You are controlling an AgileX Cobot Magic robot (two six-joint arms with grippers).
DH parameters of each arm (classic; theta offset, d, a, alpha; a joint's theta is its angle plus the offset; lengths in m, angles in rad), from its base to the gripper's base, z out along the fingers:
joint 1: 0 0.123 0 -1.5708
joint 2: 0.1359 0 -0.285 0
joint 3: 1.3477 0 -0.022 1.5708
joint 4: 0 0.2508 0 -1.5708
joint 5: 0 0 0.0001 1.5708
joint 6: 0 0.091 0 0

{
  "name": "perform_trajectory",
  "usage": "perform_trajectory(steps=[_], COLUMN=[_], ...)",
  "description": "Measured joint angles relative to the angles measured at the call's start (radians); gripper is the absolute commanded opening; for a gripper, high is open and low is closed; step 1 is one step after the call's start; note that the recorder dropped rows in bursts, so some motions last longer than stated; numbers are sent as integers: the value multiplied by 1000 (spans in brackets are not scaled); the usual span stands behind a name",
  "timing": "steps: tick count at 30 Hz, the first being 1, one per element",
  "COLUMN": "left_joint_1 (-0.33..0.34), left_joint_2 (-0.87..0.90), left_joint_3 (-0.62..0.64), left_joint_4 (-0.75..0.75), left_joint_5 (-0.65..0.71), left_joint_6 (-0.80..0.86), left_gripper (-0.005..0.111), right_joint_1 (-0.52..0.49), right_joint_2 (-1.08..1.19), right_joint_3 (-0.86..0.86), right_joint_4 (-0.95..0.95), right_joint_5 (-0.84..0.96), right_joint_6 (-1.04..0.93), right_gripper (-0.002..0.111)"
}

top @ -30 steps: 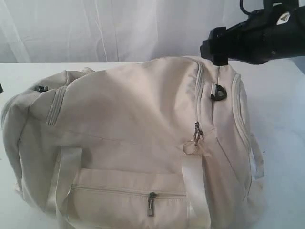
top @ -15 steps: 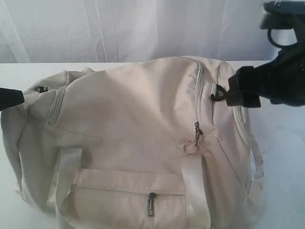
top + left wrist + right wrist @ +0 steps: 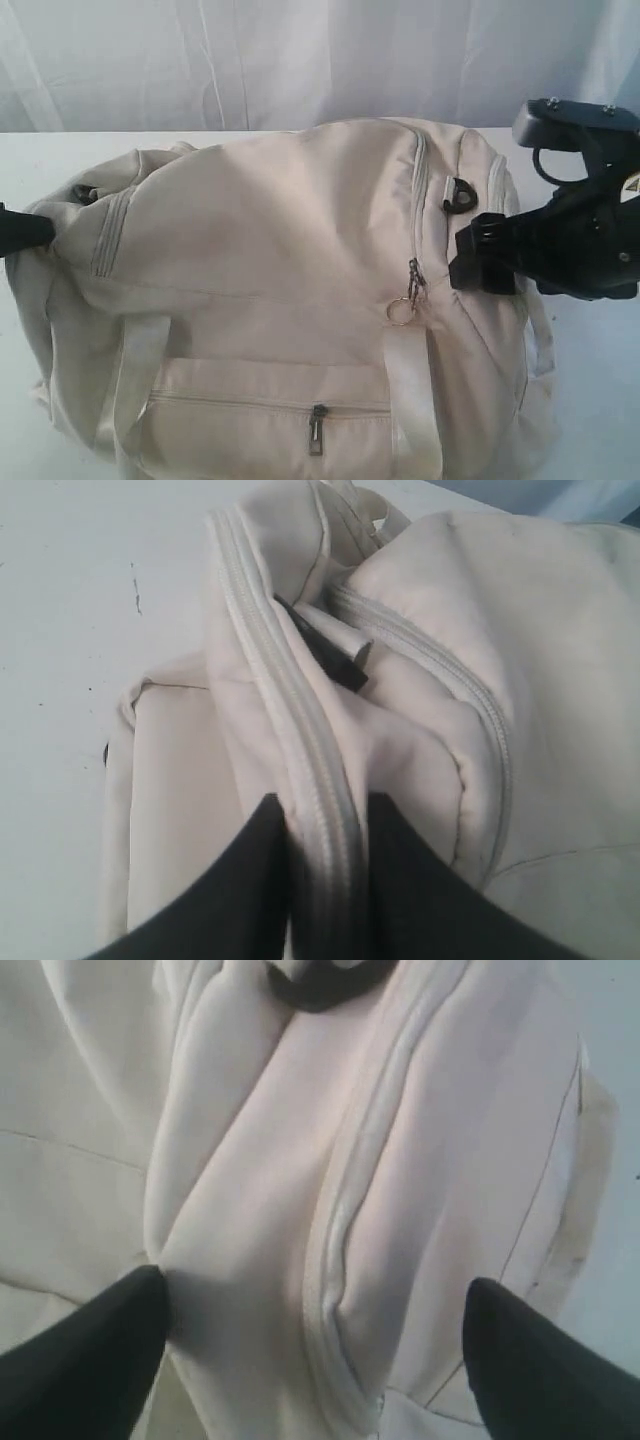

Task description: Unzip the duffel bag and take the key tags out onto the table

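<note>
The cream duffel bag (image 3: pixel 280 230) lies zipped on the white table (image 3: pixel 595 400). My left gripper (image 3: pixel 18 230) is at the bag's left end. In the left wrist view it (image 3: pixel 325 805) is shut on a raised fold of fabric carrying a zip seam (image 3: pixel 290 690). My right gripper (image 3: pixel 482 262) hangs over the bag's right end. In the right wrist view it (image 3: pixel 315 1290) is open wide, both fingertips against the cloth on either side of a seam (image 3: pixel 350 1210). A metal zip pull with a ring (image 3: pixel 405 292) hangs on the bag's front. The key tags are hidden.
A front pocket zip pull (image 3: pixel 317 428) sits low on the bag between two shiny webbing handles (image 3: pixel 410 400). A black D-ring (image 3: pixel 460 195) sits near the right end. A white curtain (image 3: pixel 300 60) closes the back. Bare table (image 3: pixel 60 630) lies beyond the bag's left end.
My left gripper came in from the left edge and closed on the bag's end fold. The right arm dropped from above the bag to its right end, jaws still wide.
</note>
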Motion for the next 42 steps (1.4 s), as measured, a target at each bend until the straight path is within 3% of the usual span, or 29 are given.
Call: perform_trajectory(steps=[4, 8, 10, 15, 23, 33, 42], left_joint_1=[0, -3, -8, -8, -6, 121, 244], left_joint_2=[2, 2, 2, 4, 4, 4, -13], left_joint_3=[0, 0, 0, 0, 0, 0, -67], left_joint_4=[-2, -4, -4, 2, 8, 11, 46], left_joint_5=[0, 6, 17, 60, 121, 127, 51], left_joint_6=[39, 66, 71, 71, 59, 58, 29], left_gripper=[10, 10, 10, 0, 0, 0, 0], right_joint_1=[0, 0, 0, 0, 0, 0, 0], right_joint_2=[54, 90, 94, 96, 96, 106, 130], right_joint_3=[11, 15, 15, 15, 16, 28, 28], right_joint_4=[9, 9, 7, 3, 65, 522, 619], right_joint_5=[-28, -43, -48, -62, -75, -81, -88], right_joint_6=[0, 0, 0, 0, -25, -380, -463], right_gripper=[48, 12, 0, 0, 0, 0, 0])
